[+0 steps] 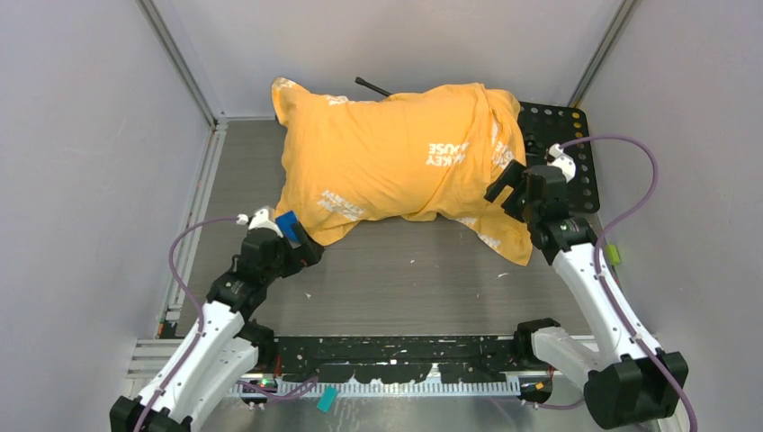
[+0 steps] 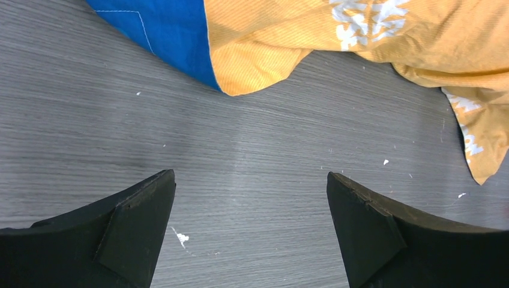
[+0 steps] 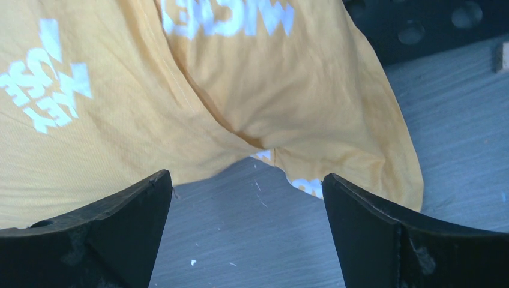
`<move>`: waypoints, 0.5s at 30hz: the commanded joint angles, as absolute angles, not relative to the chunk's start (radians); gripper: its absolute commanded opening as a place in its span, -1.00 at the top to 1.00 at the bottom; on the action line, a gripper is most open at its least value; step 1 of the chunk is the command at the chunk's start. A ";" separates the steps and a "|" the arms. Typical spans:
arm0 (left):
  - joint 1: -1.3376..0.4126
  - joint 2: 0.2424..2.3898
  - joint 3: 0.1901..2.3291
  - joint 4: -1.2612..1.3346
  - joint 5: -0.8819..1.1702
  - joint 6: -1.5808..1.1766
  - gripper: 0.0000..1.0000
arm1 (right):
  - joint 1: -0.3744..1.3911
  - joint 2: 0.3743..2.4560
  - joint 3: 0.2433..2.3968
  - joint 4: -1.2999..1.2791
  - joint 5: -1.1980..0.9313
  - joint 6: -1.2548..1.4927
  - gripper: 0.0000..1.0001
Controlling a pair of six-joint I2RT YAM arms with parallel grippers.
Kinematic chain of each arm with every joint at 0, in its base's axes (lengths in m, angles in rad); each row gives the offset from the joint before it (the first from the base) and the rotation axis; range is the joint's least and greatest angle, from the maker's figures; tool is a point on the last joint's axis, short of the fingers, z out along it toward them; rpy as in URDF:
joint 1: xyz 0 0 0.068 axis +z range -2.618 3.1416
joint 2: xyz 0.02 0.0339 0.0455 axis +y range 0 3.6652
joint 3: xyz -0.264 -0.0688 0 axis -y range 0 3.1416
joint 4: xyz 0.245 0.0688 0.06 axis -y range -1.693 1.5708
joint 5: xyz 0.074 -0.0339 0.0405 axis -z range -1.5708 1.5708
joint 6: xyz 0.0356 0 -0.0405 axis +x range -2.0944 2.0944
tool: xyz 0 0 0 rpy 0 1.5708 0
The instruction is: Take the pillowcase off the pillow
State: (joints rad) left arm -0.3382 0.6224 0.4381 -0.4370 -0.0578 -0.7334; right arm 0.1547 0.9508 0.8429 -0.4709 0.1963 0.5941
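Plainly, the pillow itself is hidden: the pillowcase [image 1: 396, 157] covers all of it, and only a plump bulge shows. A thin black rod [image 1: 372, 87] sticks out from behind the bulge, its lower end out of sight. The pillowcase is orange-yellow and wrinkled, with white lettering that the right wrist view cuts off at the top, and a blue patch [image 2: 162, 30] at its near-left corner. It lies at the back of the grey desk [image 1: 405, 270], its right end beside a black perforated plate [image 1: 562, 135]. The left gripper [image 2: 249, 175] is spread wide and holds nothing, over bare desk just short of that blue corner. The right gripper [image 3: 246, 176], equally wide and holding nothing, faces the loose drooping fabric at the right end.
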 commanded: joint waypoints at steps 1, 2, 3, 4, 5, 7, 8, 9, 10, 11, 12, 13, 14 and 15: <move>-0.334 0.692 0.521 -0.343 -0.051 -0.739 -1.00 | 0.151 1.033 0.949 -0.398 0.212 0.557 -0.99; -0.334 0.707 0.531 -0.339 -0.054 -0.740 -1.00 | 0.150 1.058 0.964 -0.393 0.199 0.550 -0.99; -0.334 0.720 0.539 -0.334 -0.053 -0.742 -1.00 | 0.148 1.087 0.985 -0.390 0.176 0.545 -0.99; -0.334 0.731 0.546 -0.327 -0.051 -0.747 -0.99 | 0.146 1.115 1.012 -0.388 0.145 0.541 -0.99; -0.334 0.742 0.551 -0.320 -0.049 -0.752 -0.99 | 0.143 1.142 1.032 -0.386 0.114 0.540 -0.99; -0.334 0.760 0.556 -0.302 -0.038 -0.770 -0.99 | 0.143 1.198 1.071 -0.384 0.061 0.548 -0.96; -0.334 0.772 0.560 -0.297 -0.031 -0.779 -0.99 | 0.144 1.218 1.084 -0.379 0.043 0.556 -0.93; -0.334 0.780 0.568 -0.295 -0.022 -0.782 -0.99 | 0.144 1.234 1.093 -0.372 0.029 0.563 -0.89; -0.334 0.789 0.578 -0.296 -0.015 -0.780 -1.00 | 0.143 1.246 1.095 -0.362 0.023 0.566 -0.84; -0.334 0.796 0.587 -0.302 -0.013 -0.777 -1.00 | 0.143 1.257 1.095 -0.352 0.021 0.569 -0.74; -0.334 0.801 0.599 -0.315 -0.013 -0.773 -0.99 | 0.144 1.269 1.096 -0.342 0.019 0.569 -0.64; -0.334 0.803 0.606 -0.329 -0.015 -0.768 -1.00 | 0.143 1.281 1.097 -0.336 0.020 0.569 -0.60; -0.334 0.803 0.610 -0.336 -0.018 -0.766 -1.00 | 0.143 1.296 1.103 -0.333 0.021 0.569 -0.59; -0.334 0.800 0.610 -0.341 -0.021 -0.765 -1.00 | 0.143 1.311 1.109 -0.333 0.027 0.568 -0.58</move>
State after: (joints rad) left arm -0.3382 0.8040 0.5583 -0.3565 -0.0315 -0.7616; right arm 0.1474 1.2812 1.0569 -0.3874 0.0525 0.5682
